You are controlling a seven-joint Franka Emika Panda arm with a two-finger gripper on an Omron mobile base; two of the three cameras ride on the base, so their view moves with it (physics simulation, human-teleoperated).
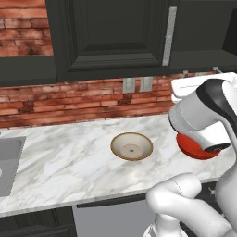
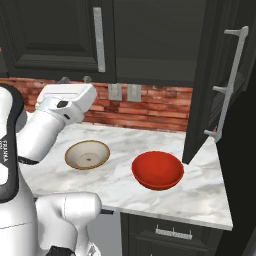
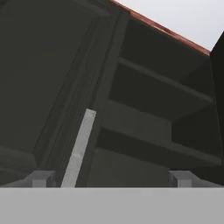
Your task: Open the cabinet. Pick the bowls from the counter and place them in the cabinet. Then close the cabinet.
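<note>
Cabinet (image 1: 111, 37) doors fill the top of the left base view, charcoal with a raised panel and one long silver handle (image 1: 169, 36), above a red brick wall (image 1: 69, 99). Below it the counter (image 1: 60, 157) runs white and grey-veined. On the marble the tan-rimmed bowl (image 1: 132, 146) sits upright in the open, while the red bowl (image 1: 192, 147) to its right is mostly hidden behind the white arm, only a lower crescent showing. A grey sink (image 1: 9, 162) is cut off at the left edge.

From the right base view, both bowls show whole: the tan-rimmed bowl (image 2: 87, 154) under the closed door, the red bowl (image 2: 157, 170) near it but apart, below the dark cabinet opening. One cabinet door (image 2: 210, 85) stands swung out toward the camera, its bar handle (image 2: 231, 80) on its outer face. The hand is raised in front of the brick wall, its fingers hard to make out.

Through the hand view, the gripper (image 3: 111, 178) points up into the cabinet, where bare dark shelves (image 3: 157, 113) show beside a closed door's handle (image 3: 79, 148). Its two tips stand far apart with nothing between them, though only their ends rise above the bottom.
</note>
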